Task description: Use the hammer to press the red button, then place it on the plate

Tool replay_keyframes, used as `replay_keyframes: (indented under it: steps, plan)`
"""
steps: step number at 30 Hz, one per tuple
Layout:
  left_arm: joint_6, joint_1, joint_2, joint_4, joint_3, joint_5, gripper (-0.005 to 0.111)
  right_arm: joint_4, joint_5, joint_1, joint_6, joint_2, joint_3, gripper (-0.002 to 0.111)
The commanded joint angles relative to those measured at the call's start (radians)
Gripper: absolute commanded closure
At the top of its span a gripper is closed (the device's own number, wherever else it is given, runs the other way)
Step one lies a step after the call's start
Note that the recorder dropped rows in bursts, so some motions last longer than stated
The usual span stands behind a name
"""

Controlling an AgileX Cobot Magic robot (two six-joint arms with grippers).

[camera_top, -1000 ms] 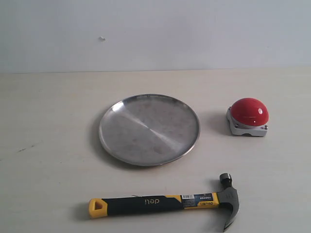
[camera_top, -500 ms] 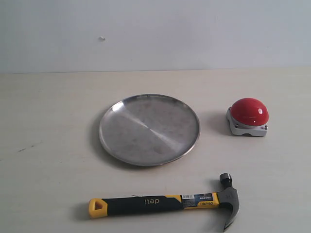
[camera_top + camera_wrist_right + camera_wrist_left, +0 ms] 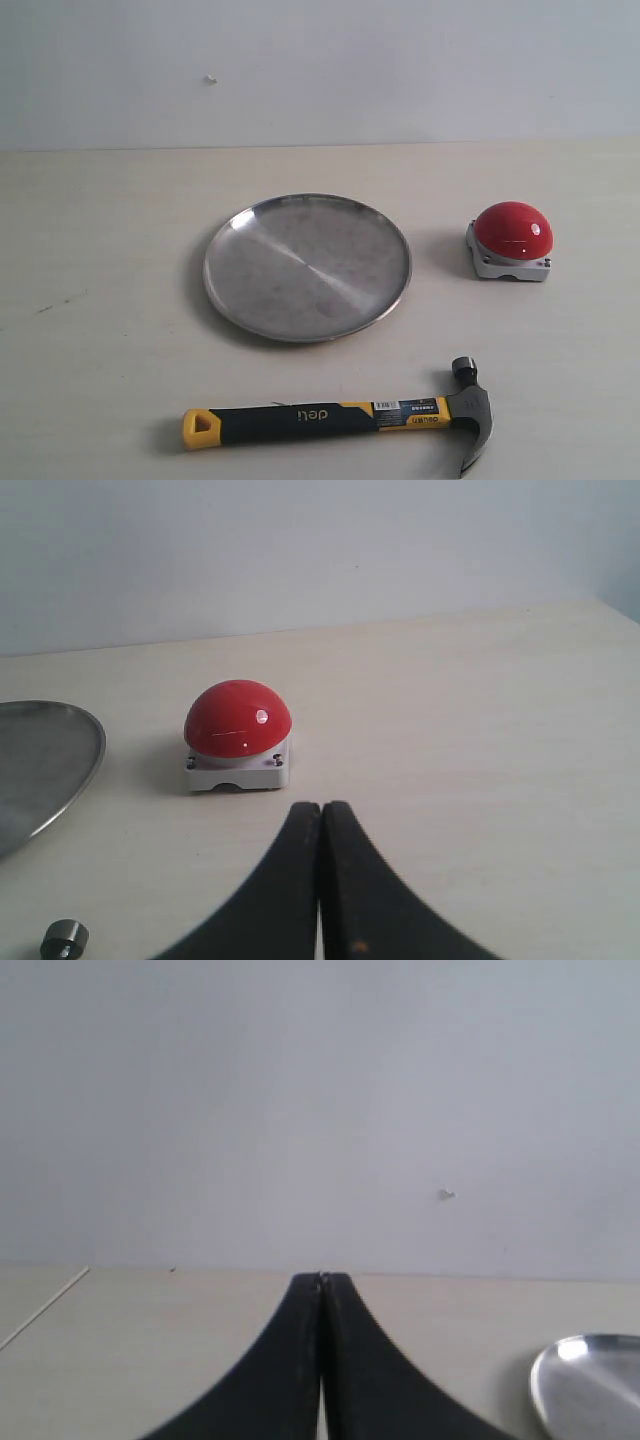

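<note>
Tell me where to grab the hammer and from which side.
Grip the hammer on its black rubber handle, coming straight down from above. It lies flat on the table, handle running left-right in the exterior view, so close across its narrow width; the clawed head looks awkward to hold.

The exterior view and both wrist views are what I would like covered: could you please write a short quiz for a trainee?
1. True or false: the hammer lies on the plate.
2. In the exterior view, the red button stands: A) left of the plate, B) right of the plate, C) on the plate.
3. Fill in: the jaws of the left gripper and the right gripper are both ____.

Key
1. False: it lies on the table, apart from the plate.
2. B.
3. Shut, with nothing between them.
</note>
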Motion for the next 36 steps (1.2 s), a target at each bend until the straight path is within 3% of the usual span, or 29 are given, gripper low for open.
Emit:
replay_keyframes:
  steps: [1, 3, 5, 9, 11, 19, 27, 32, 36]
  plan:
    - [-0.158, 0.005, -0.006, -0.001, -0.002, -0.091, 0.107, 0.000, -0.016, -0.005, -0.003, -0.006, 0.005, 0.108]
    - [-0.398, 0.005, -0.006, -0.001, -0.002, -0.138, 0.107, 0.000, -0.016, -0.005, -0.003, -0.006, 0.005, 0.108]
    - [-0.521, 0.005, -0.006, -0.001, -0.002, -0.221, 0.107, 0.000, -0.016, -0.005, -0.003, -0.006, 0.005, 0.108]
    - [-0.494, 0.005, -0.006, 0.002, -0.002, -0.503, 0.107, 0.000, -0.016, -0.005, -0.003, -0.006, 0.005, 0.108]
    - [-0.489, 0.005, -0.006, 0.002, -0.025, -0.538, 0.107, 0.000, -0.016, -0.005, -0.003, -0.006, 0.005, 0.108]
    - [-0.357, 0.005, 0.291, 0.064, -0.293, -0.211, 0.107, 0.000, -0.016, -0.005, -0.003, -0.006, 0.005, 0.108]
    - [-0.377, -0.002, 0.739, 0.105, -0.460, -0.055, 0.107, 0.000, -0.016, -0.005, -0.003, -0.006, 0.005, 0.108]
    - [-0.336, -0.109, 0.982, 0.112, -0.530, 0.102, 0.107, 0.000, -0.016, -0.005, -0.003, -0.006, 0.005, 0.108]
    - [-0.250, -0.248, 1.163, 0.110, -0.623, 0.277, 0.107, 0.000, -0.016, -0.005, -0.003, -0.006, 0.005, 0.108]
